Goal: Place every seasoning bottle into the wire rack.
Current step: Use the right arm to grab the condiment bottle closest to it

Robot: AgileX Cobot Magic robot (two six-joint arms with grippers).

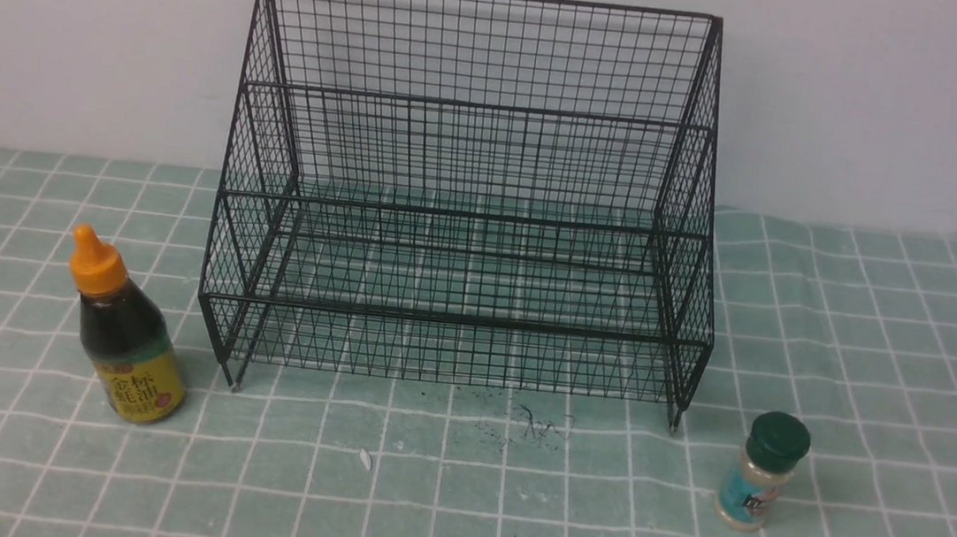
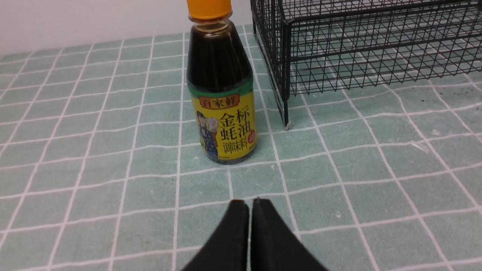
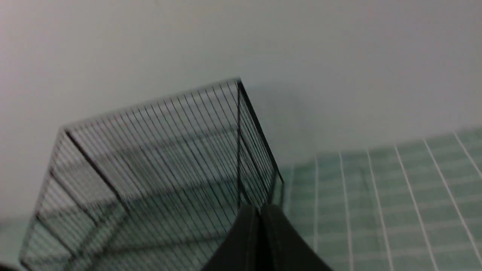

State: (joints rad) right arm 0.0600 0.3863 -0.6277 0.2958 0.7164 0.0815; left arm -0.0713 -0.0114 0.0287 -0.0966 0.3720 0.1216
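Observation:
The black wire rack [image 1: 467,205] stands at the back middle, with nothing in its tiers. A dark sauce bottle [image 1: 125,334] with an orange cap and yellow-green label stands upright left of the rack. A small shaker jar [image 1: 761,473] with a dark green lid and teal label stands upright near the rack's right front leg. My left gripper [image 2: 250,203] is shut and holds nothing, a short way in front of the sauce bottle [image 2: 220,94]. My right gripper [image 3: 260,209] is shut and bare, raised and facing the rack's [image 3: 162,169] right end. Neither gripper shows in the front view.
A green cloth with a white grid [image 1: 879,346] covers the table up to a pale wall [image 1: 887,107]. Dark specks and a scribble [image 1: 529,423] mark the cloth in front of the rack. A small white scrap [image 1: 365,459] lies nearby.

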